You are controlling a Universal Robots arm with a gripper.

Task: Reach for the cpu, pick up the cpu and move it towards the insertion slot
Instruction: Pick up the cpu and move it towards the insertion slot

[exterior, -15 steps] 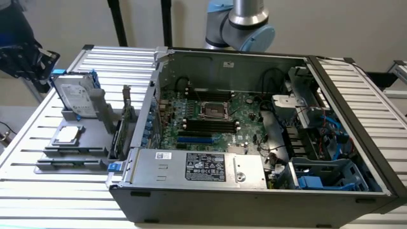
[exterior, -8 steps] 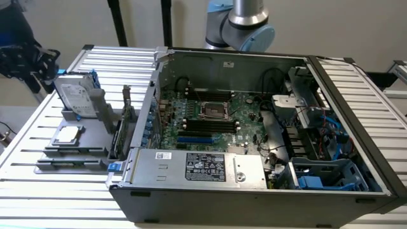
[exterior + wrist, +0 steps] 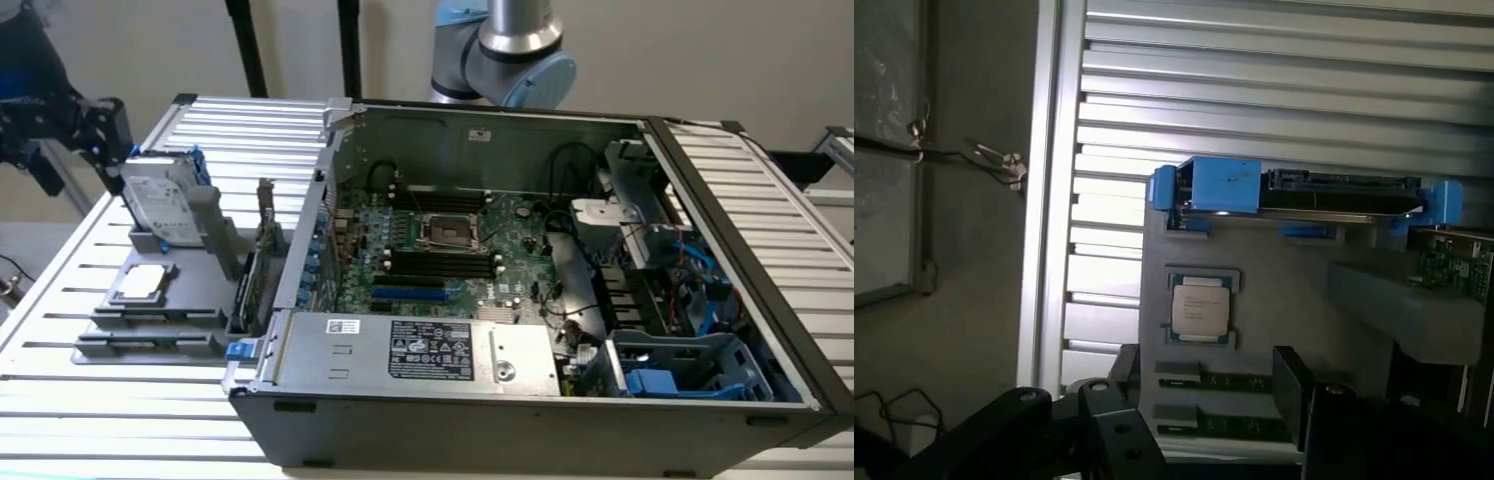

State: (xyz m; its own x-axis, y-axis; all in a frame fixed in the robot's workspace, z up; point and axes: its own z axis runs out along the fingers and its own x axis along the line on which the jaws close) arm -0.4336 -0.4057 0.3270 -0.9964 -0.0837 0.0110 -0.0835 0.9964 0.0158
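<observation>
The cpu (image 3: 143,283) lies flat in a grey tray (image 3: 194,300), on the exterior view's left of the case (image 3: 400,410), well apart from the slot (image 3: 445,232). The gripper (image 3: 1194,395) hovers over the tray, jaws wide and empty. The chip looks light, stiff, slick on top and probably delicate, so it is best pinched by opposite edges.

Cpu (image 3: 143,283) on tray (image 3: 200,288), ext. view's left of pc case (image 3: 534,425)
</observation>
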